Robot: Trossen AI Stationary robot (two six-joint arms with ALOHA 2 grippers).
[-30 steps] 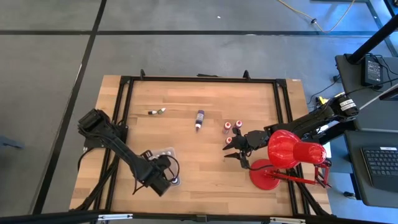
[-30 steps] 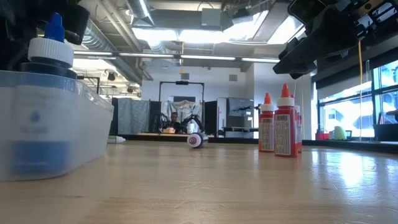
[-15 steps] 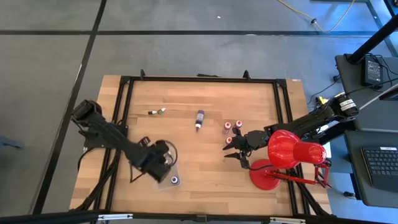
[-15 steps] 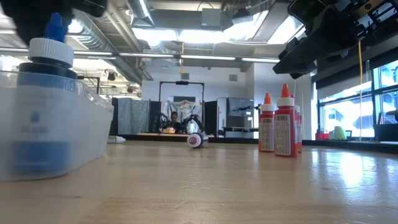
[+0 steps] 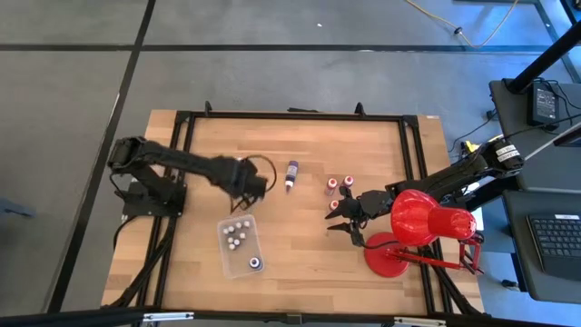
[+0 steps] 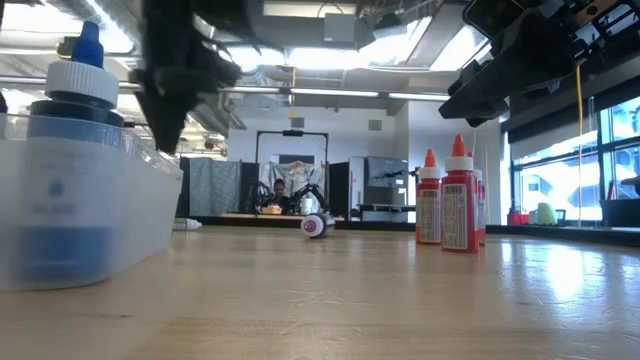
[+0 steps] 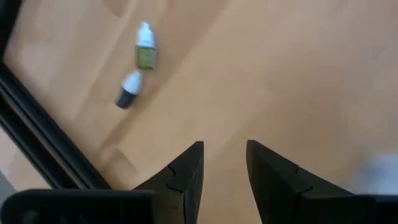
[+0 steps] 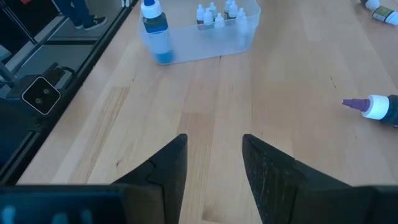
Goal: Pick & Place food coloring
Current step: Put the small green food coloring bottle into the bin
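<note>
Wooden table [image 5: 300, 245] is carrying a clear tray [image 5: 229, 257] holding white-capped bottles [image 5: 235, 231] and a blue bottle [image 5: 255, 263]; three red bottles [image 5: 339, 188] are standing near the idle right gripper [image 5: 338, 221], fingers apart. Left gripper [image 5: 257, 184] is hovering empty, fingers parted, between two lying bottles [image 5: 229, 163] and a lying purple bottle [image 5: 290, 174]

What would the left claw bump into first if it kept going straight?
Probably the two small bottles lying on the table. The left claw is open and empty, pointing roughly toward them, though distance is unclear.
</note>
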